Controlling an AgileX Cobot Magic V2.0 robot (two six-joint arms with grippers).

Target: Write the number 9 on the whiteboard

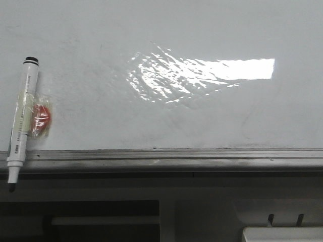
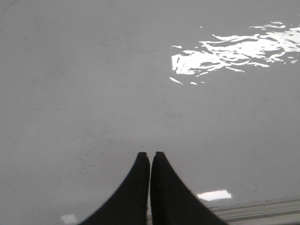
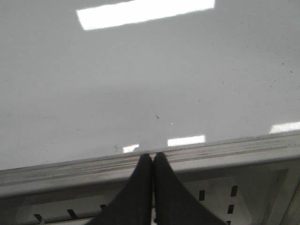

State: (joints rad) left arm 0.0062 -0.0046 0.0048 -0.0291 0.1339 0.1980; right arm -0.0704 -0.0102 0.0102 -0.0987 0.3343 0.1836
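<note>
Left gripper [image 2: 150,155]: we see its two dark fingers pressed together with nothing between them, tips over the bare board.
Right gripper [image 3: 152,156]: we see it clenched too, empty, tips over the metal rail [image 3: 225,146] at the board's edge.
Whiteboard [image 1: 101,30]: it fills most of the front view, glossy, with a bright glare patch [image 1: 202,73] right of the middle and faint smudges; we find no drawn digit on it.
Marker [image 1: 22,123]: it lies at the board's left edge, black cap away from us, tip poking over the rail.
Red piece [image 1: 41,119]: taped against the marker's side.
White box [image 1: 282,233]: below the rail, at the lower right.
</note>
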